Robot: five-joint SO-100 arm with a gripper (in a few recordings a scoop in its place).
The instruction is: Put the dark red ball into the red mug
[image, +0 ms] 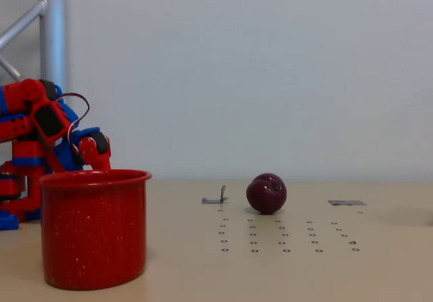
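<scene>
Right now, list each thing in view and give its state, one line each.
dark red ball: resting on the table, free, not held, right of the mug in the fixed view.
red mug: upright, mouth up, inside hidden from this angle.
robot arm: folded back behind the mug; gripper fingers hidden, state cannot be told.
table: bearing ball and mug.
</scene>
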